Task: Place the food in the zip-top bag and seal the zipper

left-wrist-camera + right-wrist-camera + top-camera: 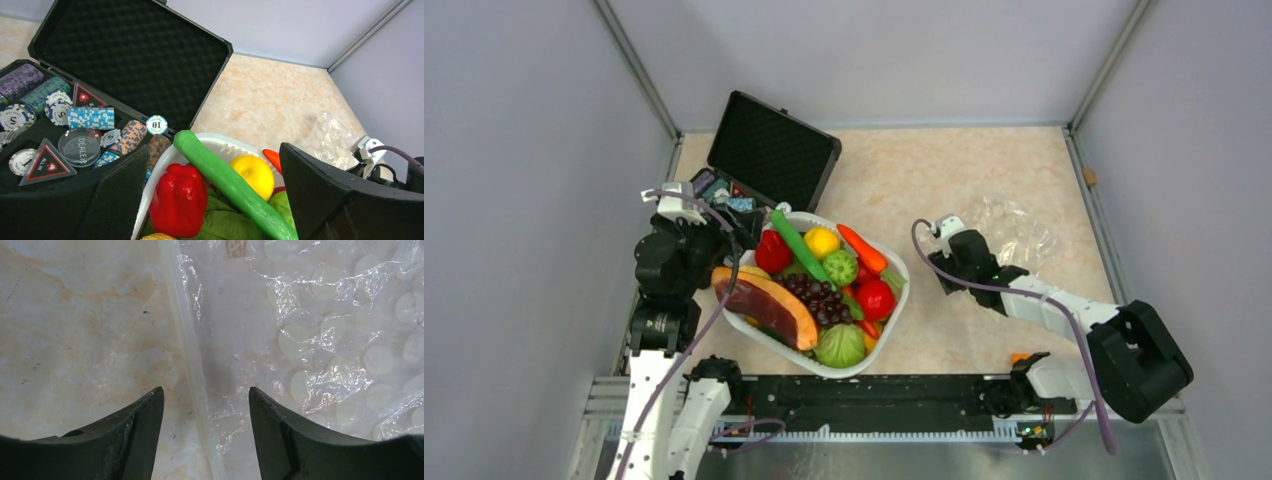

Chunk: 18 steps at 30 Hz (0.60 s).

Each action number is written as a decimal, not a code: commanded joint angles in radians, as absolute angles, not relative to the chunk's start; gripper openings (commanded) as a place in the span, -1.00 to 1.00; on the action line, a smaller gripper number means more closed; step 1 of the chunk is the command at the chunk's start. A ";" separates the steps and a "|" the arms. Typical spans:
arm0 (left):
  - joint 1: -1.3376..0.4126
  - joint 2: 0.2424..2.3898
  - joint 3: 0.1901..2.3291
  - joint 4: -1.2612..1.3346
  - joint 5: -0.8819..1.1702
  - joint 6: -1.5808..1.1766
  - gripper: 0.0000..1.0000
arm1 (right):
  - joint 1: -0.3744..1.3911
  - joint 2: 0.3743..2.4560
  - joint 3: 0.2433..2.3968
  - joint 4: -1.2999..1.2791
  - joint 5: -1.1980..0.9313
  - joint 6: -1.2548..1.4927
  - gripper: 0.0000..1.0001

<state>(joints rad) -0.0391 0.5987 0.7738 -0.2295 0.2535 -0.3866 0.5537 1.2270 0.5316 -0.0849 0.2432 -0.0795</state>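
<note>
The food lies in a white basket (894, 290): a red pepper (773, 250), a long green pod (799, 245), a yellow lemon (822, 241), a small green piece (841, 267) and a red tomato (876, 298). My left gripper (749, 232) is open and empty above the basket's far-left rim; between its fingers the left wrist view (214, 147) shows the pepper (179, 200), pod (230, 185) and lemon (256, 172). The zip-top bag (1014, 230) lies flat and empty to the right. My right gripper (959, 255) is open over the bag's left edge, and its fingers (206, 389) straddle the zipper (187, 355).
An open black case (774, 150) with poker chips (90, 117) stands behind the basket on the left. A papaya slice (769, 305), dark grapes (819, 295) and a green cabbage (840, 345) also fill the basket. Walls close in on three sides.
</note>
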 commanded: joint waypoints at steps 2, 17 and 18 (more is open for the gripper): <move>-0.034 0.606 0.765 -0.174 0.250 -0.378 0.97 | 0.552 1.238 0.544 -0.011 0.298 -0.098 0.17; -0.034 0.622 0.773 -0.175 0.250 -0.379 0.97 | 0.552 1.249 0.490 0.100 0.281 -0.068 0.07; -0.034 0.623 0.773 -0.175 0.250 -0.380 0.98 | 0.552 1.248 0.484 0.108 0.279 -0.072 0.08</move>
